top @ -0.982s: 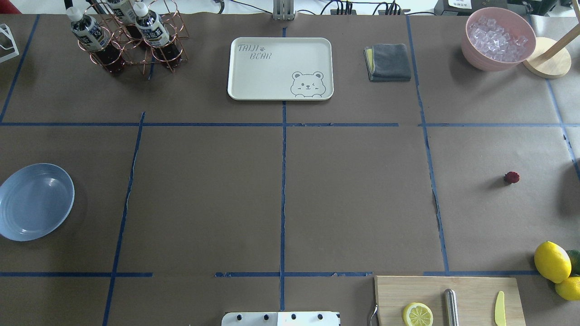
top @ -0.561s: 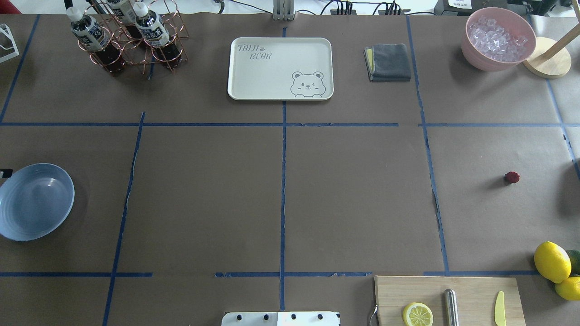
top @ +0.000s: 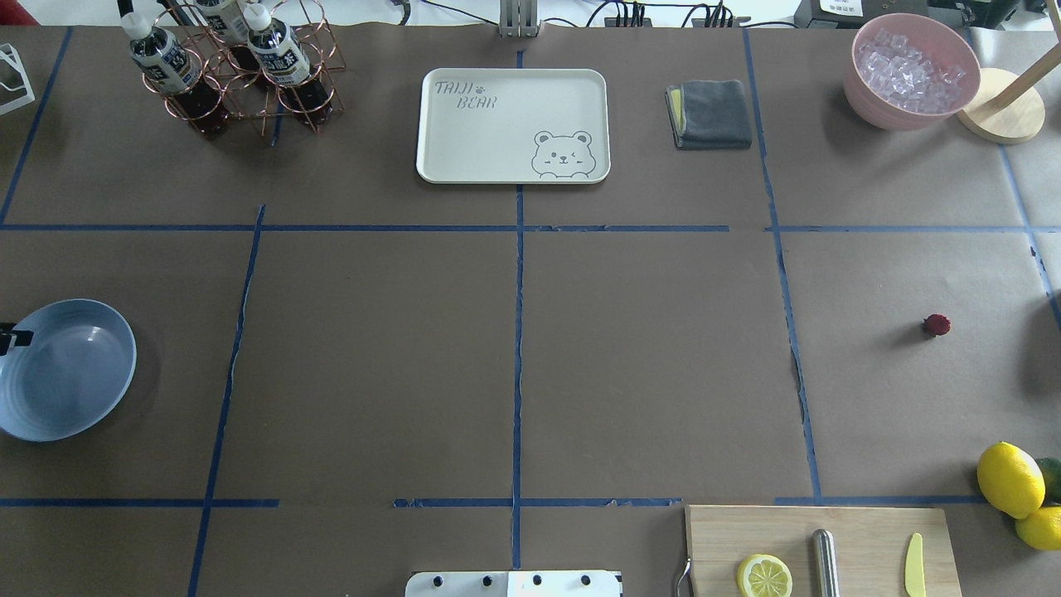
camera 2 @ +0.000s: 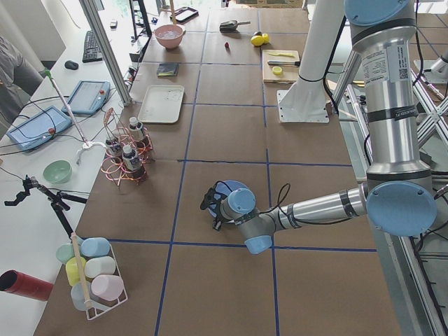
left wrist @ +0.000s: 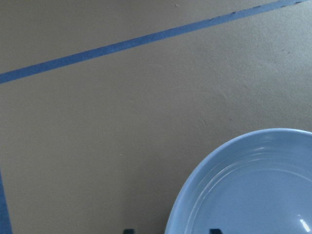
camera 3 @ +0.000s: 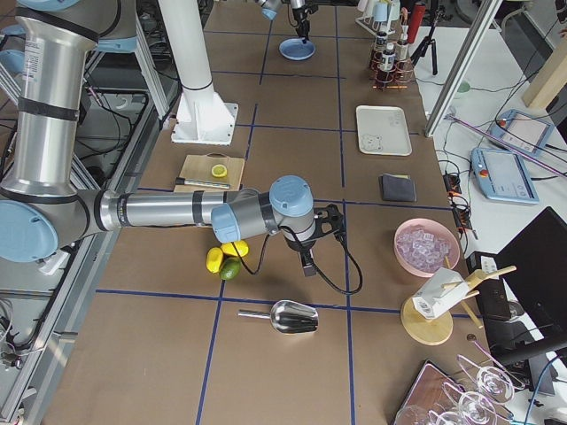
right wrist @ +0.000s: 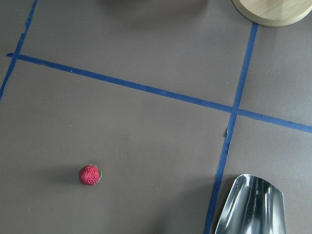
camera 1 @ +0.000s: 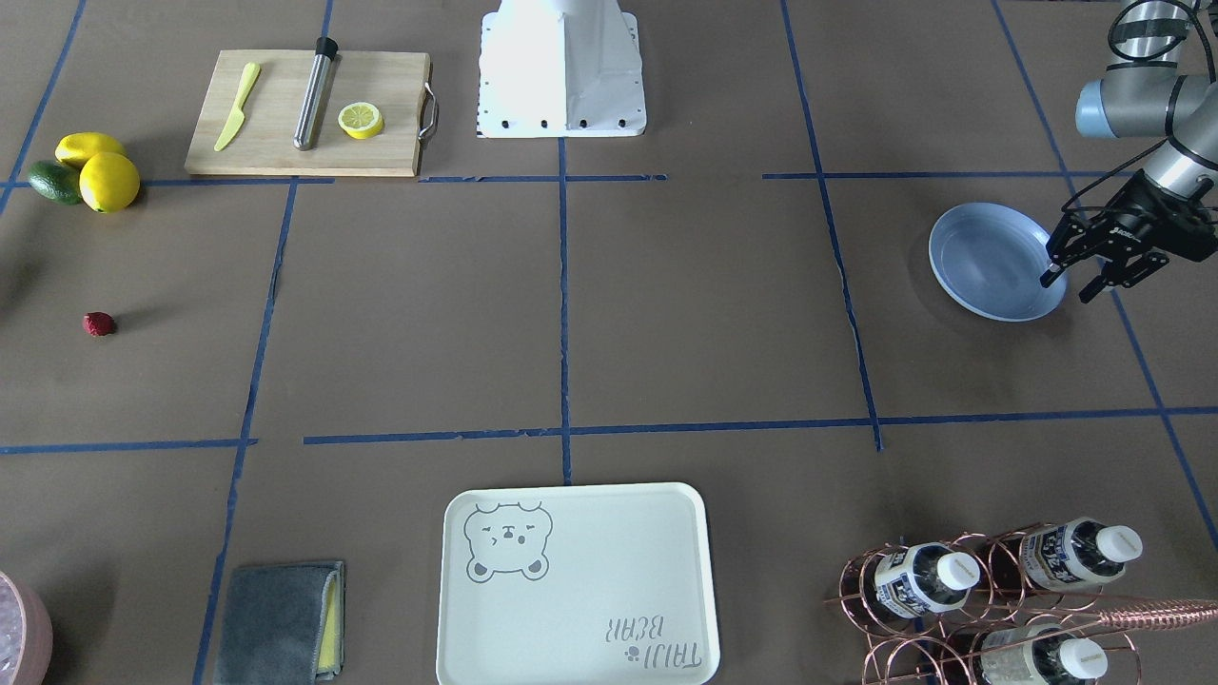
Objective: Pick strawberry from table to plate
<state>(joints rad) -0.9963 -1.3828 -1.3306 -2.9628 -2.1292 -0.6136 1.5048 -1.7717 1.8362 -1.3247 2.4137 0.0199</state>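
Observation:
The strawberry (top: 937, 325) is a tiny dark-red berry lying alone on the brown table (top: 646, 365) at the far right, also seen as strawberry (camera 1: 98, 324) and strawberry (right wrist: 89, 175). The pale-blue plate (top: 70, 373) rests at the far left and holds nothing. My left gripper (camera 1: 1070, 284) hangs open at the plate (camera 1: 990, 262), its fingers straddling the outer rim of the plate (left wrist: 253, 185). One fingertip (top: 13, 337) pokes in at the overhead edge. My right gripper (camera 3: 306, 258) shows only in the exterior right view, above the table, and it is wide open.
A wooden board (top: 862, 539) with a lemon half (top: 763, 575), metal rod and yellow knife lies front right, whole lemons (top: 1010, 479) beside it. A metal scoop (right wrist: 248, 207) lies near the strawberry. At the back are a bear tray (top: 512, 124), grey cloth (top: 711, 114), ice bowl (top: 910, 70) and bottle rack (top: 236, 66).
A left gripper fingertip has come into the overhead view at the left edge and moved a little further over the plate's rim. The strawberry and plate have not moved.

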